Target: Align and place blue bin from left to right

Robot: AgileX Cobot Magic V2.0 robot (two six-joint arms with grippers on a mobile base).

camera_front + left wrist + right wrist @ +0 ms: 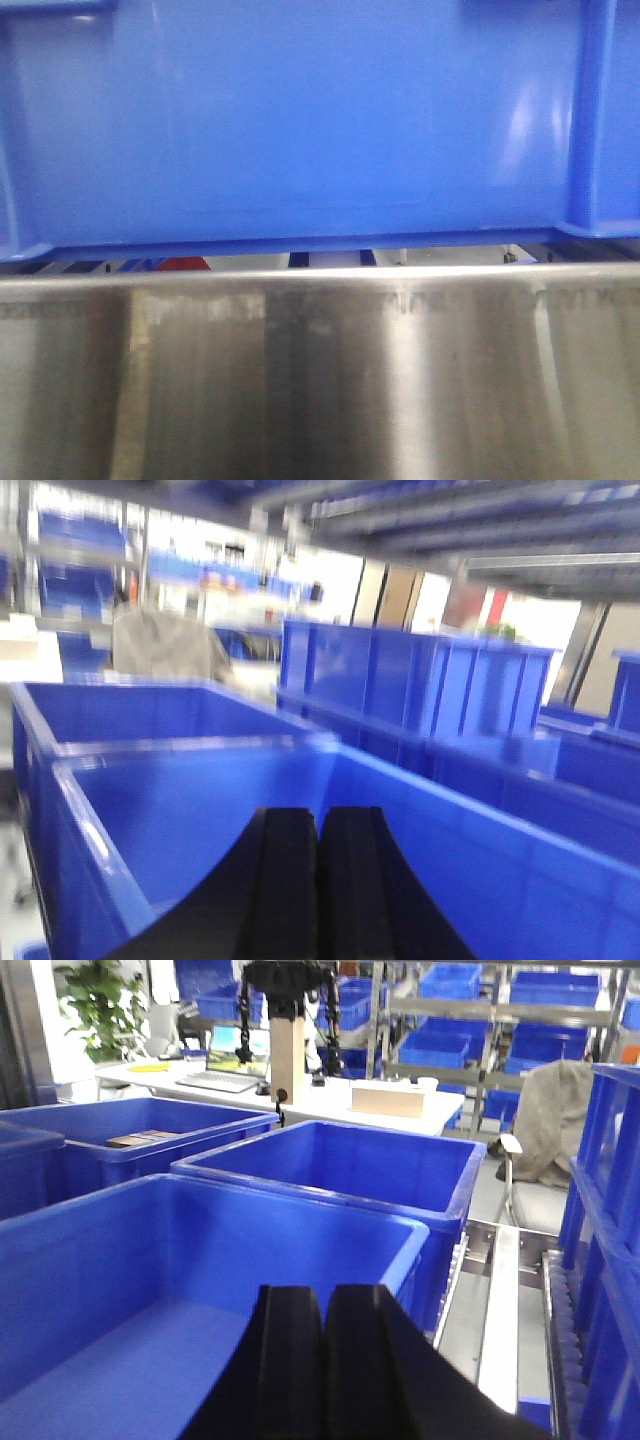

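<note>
A: Blue bin (300, 120) first: what is it made of and how does it look?
B: Rigid bright-blue plastic. In the front view its smooth side wall spans nearly the whole width, with a raised vertical rib near the right corner and a thick lip along the lower edge. Faint glossy highlights lie on the wall.
A: And below it?
B: A brushed-steel bench (320, 380), its front face streaked with vertical reflections and its top edge shining. A thin gap shows between the bin's lower edge and that steel edge.
A: Where does the bin lie relative to each gripper?
B: In the left wrist view, the left gripper (317, 880) grips the bin's edge, with the inner wall and thick rim running ahead of it. In the right wrist view, the right gripper (322, 1360) likewise grips the bin's edge, the far rim just beyond its tips.
A: How do the jaws stand?
B: Both pairs of black, curved fingers are pressed together with only a thin seam between them, holding the bin's rim.
A: Anything around it?
B: Further blue bins (330, 1175) stand just behind it, rim near rim. To the right runs a roller conveyor (500, 1290) with metal rails. Beyond is a white desk (300, 1100) with a laptop (225, 1070) and a cardboard box (385, 1100). The left wrist view is blurred.
</note>
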